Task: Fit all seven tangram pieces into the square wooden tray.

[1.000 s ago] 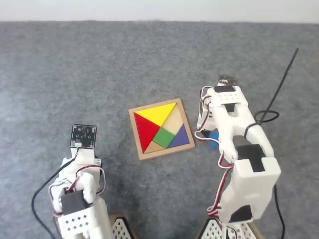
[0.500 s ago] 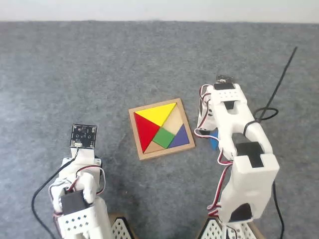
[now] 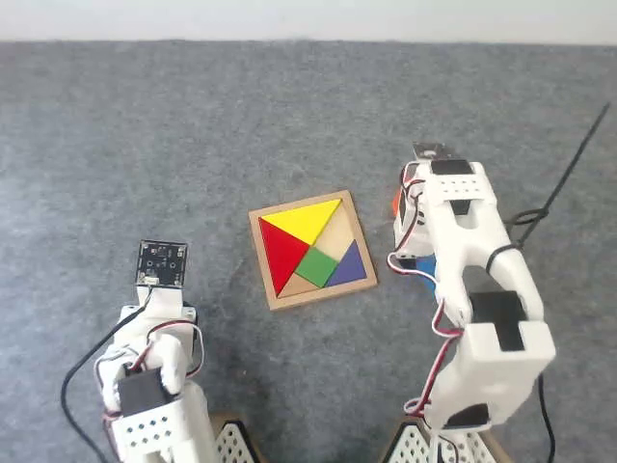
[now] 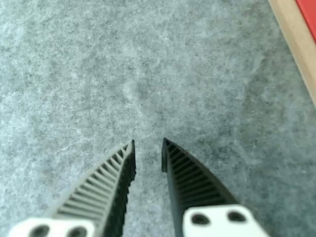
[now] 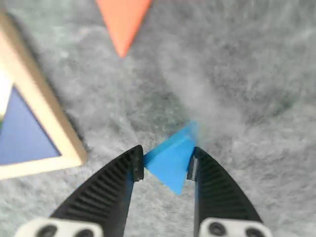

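Note:
The square wooden tray [image 3: 273, 298] lies mid-table holding a yellow triangle [image 3: 305, 221], a red triangle [image 3: 281, 254], a green square [image 3: 315, 266] and a purple-blue triangle [image 3: 349, 264]; bare wood shows between them. My right gripper [image 5: 165, 160] is shut on a small blue triangle [image 5: 170, 158], just off the tray's right corner [image 5: 47, 131]. The blue triangle [image 3: 424, 267] peeks out beside the right arm. An orange triangle [image 5: 123, 17] lies on the carpet beyond it. My left gripper [image 4: 148, 145] hovers over bare carpet, fingers nearly together with nothing between them.
Grey carpet covers the table. The tray's edge [image 4: 296, 44] is at the corner of the left wrist view. The left arm [image 3: 154, 371] sits folded at the front left. A black cable [image 3: 569, 164] trails from the right arm.
The right arm has shifted a little to the right, away from the tray, with the blue triangle. An orange piece now shows beside it. The left arm has not moved.

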